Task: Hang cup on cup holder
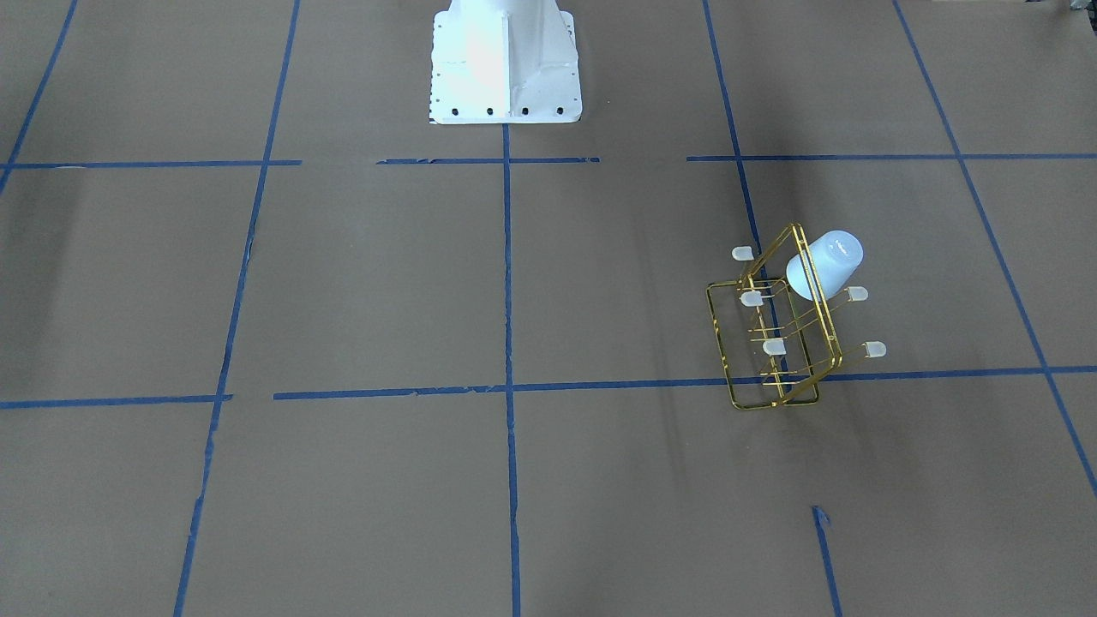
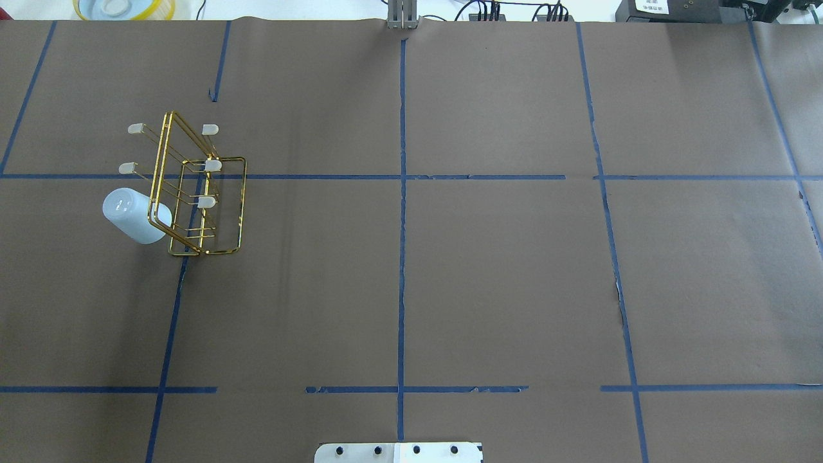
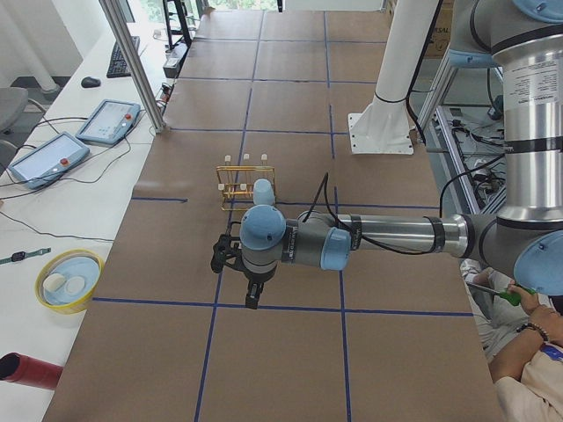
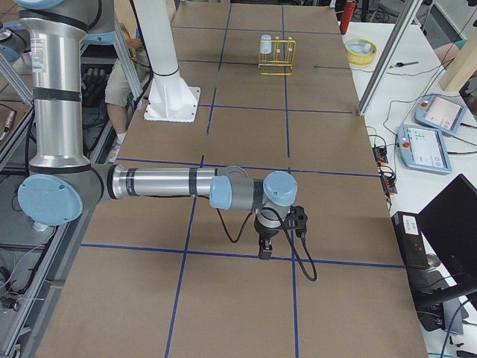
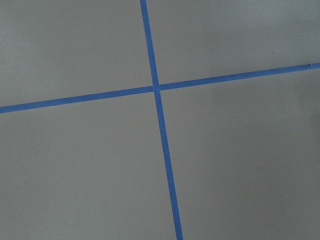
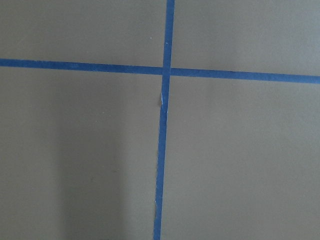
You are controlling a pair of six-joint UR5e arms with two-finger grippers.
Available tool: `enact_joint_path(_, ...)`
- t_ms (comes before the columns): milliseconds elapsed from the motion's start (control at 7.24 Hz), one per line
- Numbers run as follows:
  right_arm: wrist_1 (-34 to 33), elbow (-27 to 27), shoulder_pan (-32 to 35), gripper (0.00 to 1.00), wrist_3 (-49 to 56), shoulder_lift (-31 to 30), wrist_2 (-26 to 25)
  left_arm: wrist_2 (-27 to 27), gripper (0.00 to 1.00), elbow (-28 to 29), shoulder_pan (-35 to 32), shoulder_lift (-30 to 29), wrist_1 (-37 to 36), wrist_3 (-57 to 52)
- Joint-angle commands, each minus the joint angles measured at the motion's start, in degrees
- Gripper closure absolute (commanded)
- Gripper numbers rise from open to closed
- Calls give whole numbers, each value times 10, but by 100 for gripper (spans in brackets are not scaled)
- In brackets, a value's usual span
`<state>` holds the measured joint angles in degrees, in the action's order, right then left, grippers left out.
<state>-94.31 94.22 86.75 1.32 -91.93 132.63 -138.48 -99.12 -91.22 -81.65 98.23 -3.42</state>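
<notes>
Cup (image 2: 135, 215): sits tilted over one prong of the cup holder (image 2: 193, 186), on the left side of the table (image 2: 488, 270).
Left gripper (image 3: 252, 295): well apart from the cup holder; spread or pressed, I cannot tell.
Right gripper (image 4: 264, 250): well apart from the cup holder; also cannot tell.

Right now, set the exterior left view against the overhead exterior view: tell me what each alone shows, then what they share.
Only exterior left: the left arm stretched over the table, its left gripper pointing down, two pendants on the side desk, and a person's hand. Only overhead: a black box past the far right corner. Both: the cup hung on the cup holder, the yellow-rimmed bowl, and the blue tape grid.
</notes>
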Motion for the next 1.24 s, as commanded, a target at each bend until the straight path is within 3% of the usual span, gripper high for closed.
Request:
enact_joint_path(0, 0, 0, 0, 0, 0, 1, 0, 1, 0, -1, 0, -11, -7, 1)
enact_joint_path(414, 0, 0, 0, 0, 0, 1, 0, 2, 0, 1, 3, -10, -22, -1)
enact_joint_path(691, 0, 0, 0, 0, 0, 0, 0, 3, 0, -11, 0, -12, -81, -18)
enact_joint_path(1105, 0, 0, 0, 0, 0, 1, 0, 3, 0, -8, -4, -13, -82, -42)
